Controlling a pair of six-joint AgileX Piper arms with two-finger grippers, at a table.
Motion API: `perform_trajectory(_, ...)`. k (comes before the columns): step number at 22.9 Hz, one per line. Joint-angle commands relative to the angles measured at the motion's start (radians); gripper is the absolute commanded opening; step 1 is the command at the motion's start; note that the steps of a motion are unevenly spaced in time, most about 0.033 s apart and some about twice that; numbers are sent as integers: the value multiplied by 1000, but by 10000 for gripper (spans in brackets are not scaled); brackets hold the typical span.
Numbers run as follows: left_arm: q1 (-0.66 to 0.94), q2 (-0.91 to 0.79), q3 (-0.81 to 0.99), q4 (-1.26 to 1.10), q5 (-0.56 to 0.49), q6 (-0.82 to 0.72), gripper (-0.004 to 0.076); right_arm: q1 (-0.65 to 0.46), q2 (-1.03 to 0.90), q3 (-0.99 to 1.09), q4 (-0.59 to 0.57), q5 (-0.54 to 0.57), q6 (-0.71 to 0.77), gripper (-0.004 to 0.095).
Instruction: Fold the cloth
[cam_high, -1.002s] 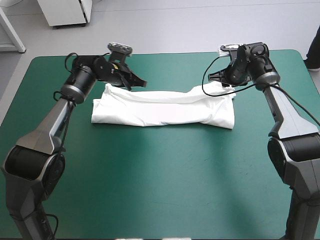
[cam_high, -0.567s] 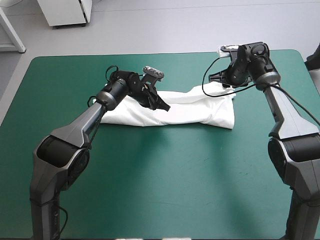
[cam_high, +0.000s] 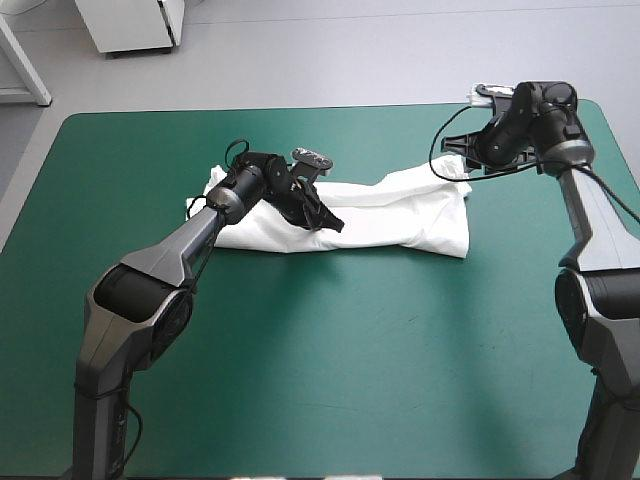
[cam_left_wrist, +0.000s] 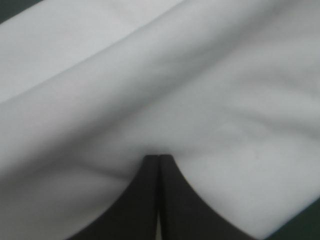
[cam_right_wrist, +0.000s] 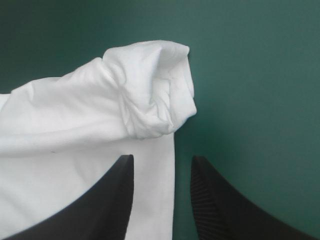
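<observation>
Black, and closed tight into a single point: that is the left gripper (cam_high: 326, 219). Its tip is pressed down on the T-shirt (cam_high: 390, 215), roughly halfway along from the shirt's left end. In that arm's wrist view nearly everything ahead of the tip is white cloth, with soft creases running out from where the point meets it. I can't make out any fabric caught between the fingers.

The right gripper (cam_right_wrist: 162, 160) has a narrow gap between its fingers. It hovers by the shirt's far right corner, where the cloth is bunched into a rumpled knob, and the shirt's right edge runs under that gap.

The shirt is white and folded into a long band. It lies left to right across the far half of the teal-green cover (cam_high: 300, 360), its near edge fairly straight and its far edge ridged with a fold.

Compared with just before, the right arm has shifted slightly toward the table's right edge, still hovering by the corner. The left gripper has come down onto the cloth, moving toward the near side and to the right. The shirt's shape looks unchanged.
</observation>
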Motion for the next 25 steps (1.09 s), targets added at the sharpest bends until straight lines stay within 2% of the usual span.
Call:
perform_trajectory(1,-4,-30,-18,-26,-19,-7,-22,-79,-55,-31,192,-2,-101,492)
perform_trajectory(2,-4,-30,-18,-26,-19,-7,-22,-96,-37,-31,218,26,-112,568)
perform_trajectory(4,-4,-30,-18,-26,-17,-7,-22,-114,2,-24,265,56,-128,626)
perform_trajectory(6,-4,-30,-18,-26,-11,-7,-22,-120,33,-21,317,66,-154,625)
perform_trajectory(16,-4,-30,-18,-28,-7,-12,-22,-120,112,-21,320,79,-156,618)
perform_trajectory(18,-4,-30,-18,-28,-7,-12,-22,-118,130,-21,349,79,-158,617)
perform_trajectory(25,-4,-30,-18,-28,-9,-13,-22,-56,162,-21,332,79,-163,603)
